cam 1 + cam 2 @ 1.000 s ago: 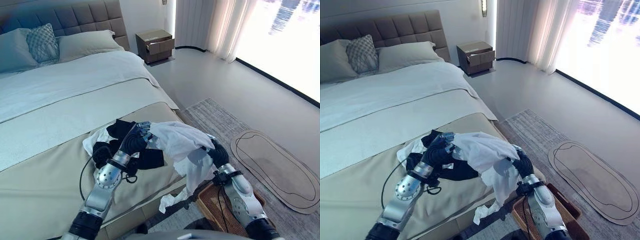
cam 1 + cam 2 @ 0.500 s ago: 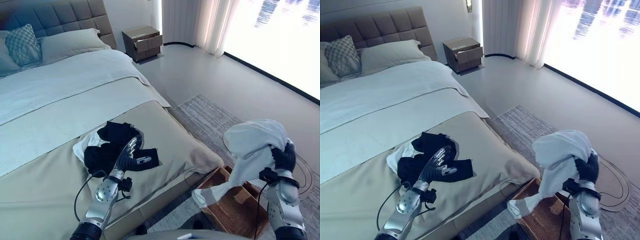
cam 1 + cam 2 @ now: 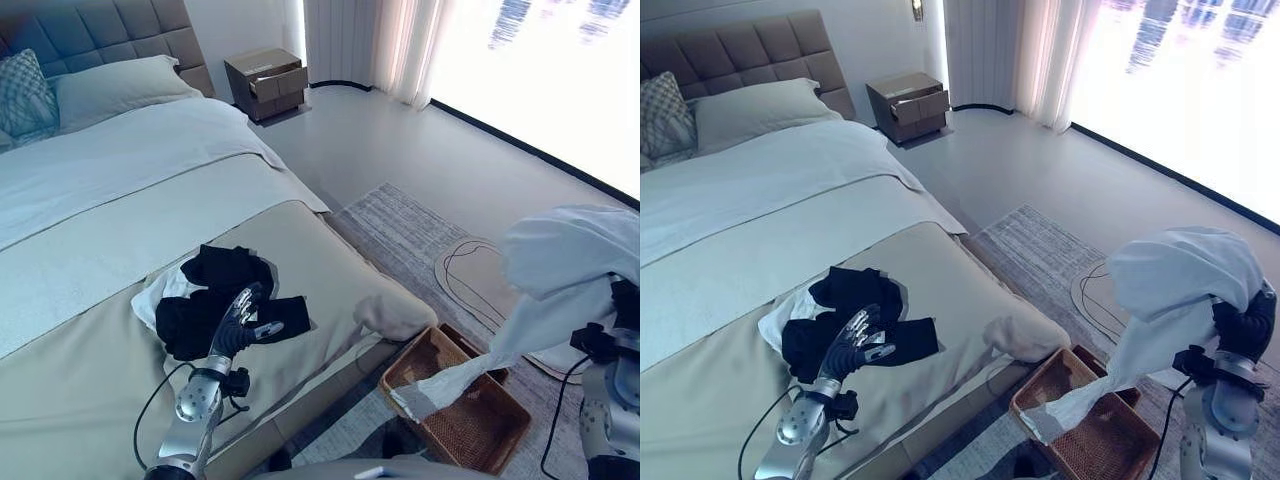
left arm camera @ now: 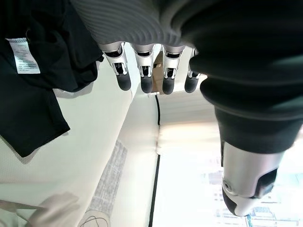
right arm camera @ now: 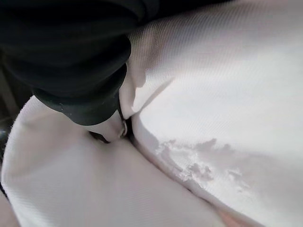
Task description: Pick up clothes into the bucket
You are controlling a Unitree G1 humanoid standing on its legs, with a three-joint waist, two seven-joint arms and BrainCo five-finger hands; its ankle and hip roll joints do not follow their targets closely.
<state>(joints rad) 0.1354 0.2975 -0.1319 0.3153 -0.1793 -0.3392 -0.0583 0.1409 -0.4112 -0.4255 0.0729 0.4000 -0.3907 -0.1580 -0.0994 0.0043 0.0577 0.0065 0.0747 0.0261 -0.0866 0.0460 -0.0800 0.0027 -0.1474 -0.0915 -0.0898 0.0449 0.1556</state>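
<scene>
Wicker, brown and rectangular, the basket (image 3: pixel 470 432) sits on the floor at the foot of the bed (image 3: pixel 90 330), partly on a grey rug (image 3: pixel 410 235). One corner of a white garment (image 3: pixel 1170 290) trails down to its near rim; whether the tip lies inside or just on the edge cannot be told, and no other clothing shows in the basket.

That white garment hangs from the right hand (image 3: pixel 1245 330), raised well above and to the right of the basket. Cloth drapes over the hand; in the right wrist view the fabric wraps close round the dark cover, with the fingers buried in it, so how they are set cannot be told.

Two pieces of clothing remain on the bed: a black garment (image 3: pixel 215 300) spread over a second white one (image 3: pixel 160 300) peeking out at its left side. The left hand (image 3: pixel 235 318) rests over the black garment with fingers straight and spread, holding nothing; the left wrist view shows the fingertips (image 4: pixel 145 85) clear of the black cloth.

Two pillows and one patterned cushion (image 3: pixel 25 90) lie at the headboard. One bedside table (image 3: pixel 265 80) stands beyond, its drawer ajar.
</scene>
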